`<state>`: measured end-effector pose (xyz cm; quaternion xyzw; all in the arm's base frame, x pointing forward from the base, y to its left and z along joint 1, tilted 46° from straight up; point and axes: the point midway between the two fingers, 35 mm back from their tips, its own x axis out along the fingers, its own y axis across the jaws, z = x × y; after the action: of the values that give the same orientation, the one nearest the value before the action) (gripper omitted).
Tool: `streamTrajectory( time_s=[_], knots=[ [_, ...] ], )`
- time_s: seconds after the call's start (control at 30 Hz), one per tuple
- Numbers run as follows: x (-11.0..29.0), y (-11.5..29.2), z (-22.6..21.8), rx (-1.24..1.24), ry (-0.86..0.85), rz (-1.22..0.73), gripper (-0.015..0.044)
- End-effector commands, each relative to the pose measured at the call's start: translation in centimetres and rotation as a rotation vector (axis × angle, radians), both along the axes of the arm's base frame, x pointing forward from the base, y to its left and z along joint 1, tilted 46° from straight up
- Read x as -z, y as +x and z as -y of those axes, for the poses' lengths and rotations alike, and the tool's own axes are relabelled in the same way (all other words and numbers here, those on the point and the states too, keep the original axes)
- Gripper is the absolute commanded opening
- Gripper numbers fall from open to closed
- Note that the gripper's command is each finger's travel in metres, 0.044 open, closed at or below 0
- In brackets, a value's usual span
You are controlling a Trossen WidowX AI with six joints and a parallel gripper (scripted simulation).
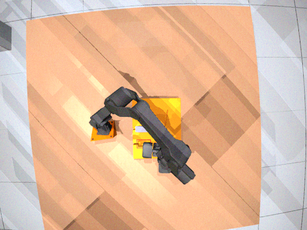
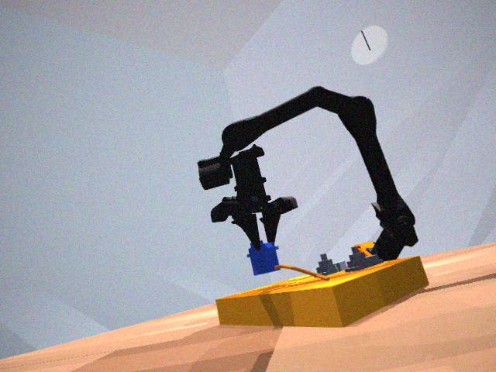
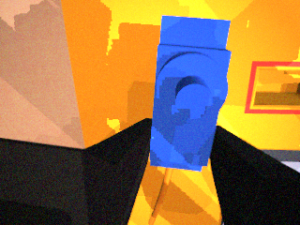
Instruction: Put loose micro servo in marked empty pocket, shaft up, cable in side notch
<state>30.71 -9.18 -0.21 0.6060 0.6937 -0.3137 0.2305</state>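
Observation:
My gripper [image 2: 262, 241] [image 3: 181, 129] is shut on the blue micro servo [image 2: 263, 260] [image 3: 189, 112] and holds it upright, a little above the near end of the yellow deck [image 2: 320, 306] [image 1: 172, 107] [image 3: 94, 80]. The servo's round output boss faces the wrist camera. Its orange cable [image 2: 300, 271] [image 3: 161, 197] trails from the servo's side down onto the deck top. The marked pocket is a red outline [image 3: 248, 89] [image 1: 143, 140]; in the wrist view it lies to the right of the servo. In the overhead view the arm and wrist hide the servo.
Grey stepped parts [image 2: 328, 264] [image 2: 360, 256] stand on the far part of the deck. A pale patch [image 1: 140, 129] lies on the deck beside the pocket. The arm's base sits on an orange plate [image 1: 112, 134] left of the deck, on a wooden table [image 1: 74, 62].

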Motion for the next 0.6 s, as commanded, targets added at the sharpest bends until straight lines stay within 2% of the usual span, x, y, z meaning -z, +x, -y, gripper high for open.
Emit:
streamTrajectory(
  time_s=[0.0,0.57],
  knots=[
    [-0.05,0.03,0.14,-0.103,0.024,0.113,0.0],
    [-0.05,0.03,0.14,-0.515,0.116,0.522,0.0]
  ],
)
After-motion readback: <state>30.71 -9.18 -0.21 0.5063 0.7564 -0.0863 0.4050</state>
